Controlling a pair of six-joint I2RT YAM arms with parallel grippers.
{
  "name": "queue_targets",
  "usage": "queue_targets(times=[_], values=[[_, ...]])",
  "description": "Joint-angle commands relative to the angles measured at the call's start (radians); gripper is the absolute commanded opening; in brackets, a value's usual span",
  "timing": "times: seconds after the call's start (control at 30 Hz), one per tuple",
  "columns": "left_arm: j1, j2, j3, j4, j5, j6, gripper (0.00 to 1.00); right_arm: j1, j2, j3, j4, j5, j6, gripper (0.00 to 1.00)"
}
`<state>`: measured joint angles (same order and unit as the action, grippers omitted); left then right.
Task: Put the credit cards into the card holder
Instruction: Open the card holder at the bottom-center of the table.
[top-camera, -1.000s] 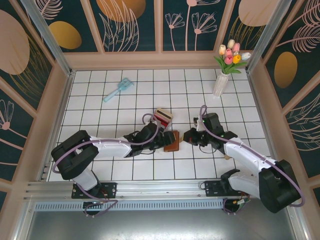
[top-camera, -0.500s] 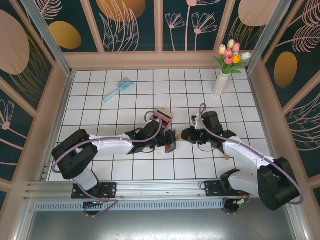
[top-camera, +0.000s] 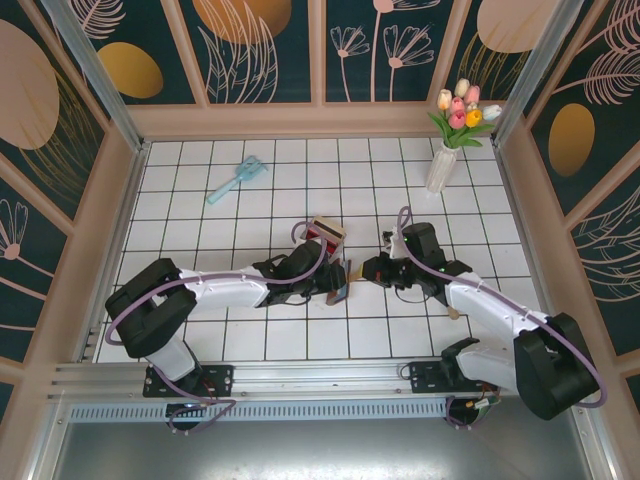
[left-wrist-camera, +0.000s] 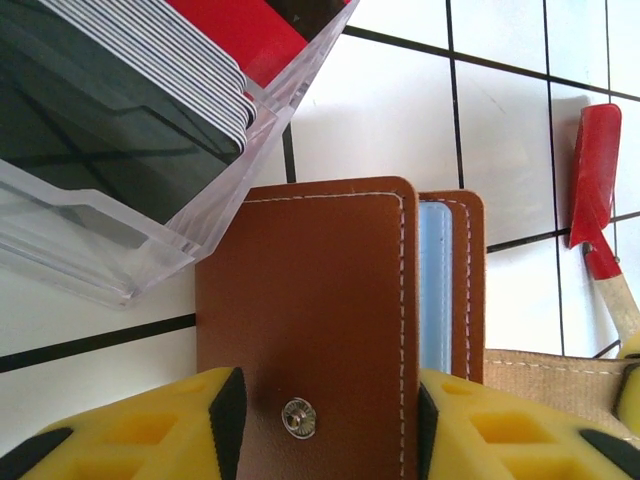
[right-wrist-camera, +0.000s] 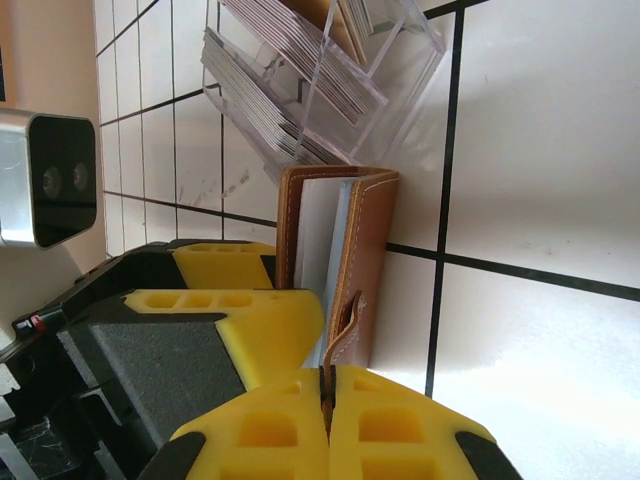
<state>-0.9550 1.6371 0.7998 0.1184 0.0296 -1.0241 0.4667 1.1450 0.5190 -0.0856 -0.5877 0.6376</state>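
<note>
Holder (left-wrist-camera: 310, 290) is standing on edge beside tray (left-wrist-camera: 130, 270), left pincer (left-wrist-camera: 328, 405) closing on its cover, right pincer (right-wrist-camera: 328, 400) closed, pinching its strap (right-wrist-camera: 345, 320)

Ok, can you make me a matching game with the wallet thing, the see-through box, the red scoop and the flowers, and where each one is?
Things:
1. card holder
2. clear tray
3. red scoop
4. vase of tulips

Places:
A. standing in the far right corner
B. gripped by the right tool
C. lying flat on the white tiles
D. holding stacked credit cards

Pairs: 1-B, 2-D, 3-C, 4-A
</note>
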Motion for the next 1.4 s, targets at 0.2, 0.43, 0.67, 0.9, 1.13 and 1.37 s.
queue_targets(times=[0.2,0.43,0.67,0.9,1.13,1.37], values=[[0.007,-0.033,0.015,-0.144,-0.101,0.038,0.34,-0.002,-0.042,0.044,-0.016,-0.009,-0.009,0.03],[0.007,-0.069,-0.023,-0.139,-0.110,0.026,0.12,-0.017,-0.025,0.056,-0.172,0.187,-0.061,0.04],[0.007,-0.144,-0.134,-0.037,-0.073,-0.033,0.00,-0.021,0.081,0.033,-0.259,0.416,-0.074,0.08],[0.007,-0.171,-0.206,0.100,-0.013,-0.116,0.00,-0.020,-0.028,0.123,-0.276,0.386,-0.071,0.41],[0.004,-0.156,-0.215,0.103,-0.005,-0.171,0.00,-0.002,-0.073,0.165,-0.171,0.112,-0.023,0.37],[0.004,-0.171,-0.189,0.070,-0.049,-0.144,0.00,0.110,-0.001,0.179,-0.049,0.053,0.005,0.23]])
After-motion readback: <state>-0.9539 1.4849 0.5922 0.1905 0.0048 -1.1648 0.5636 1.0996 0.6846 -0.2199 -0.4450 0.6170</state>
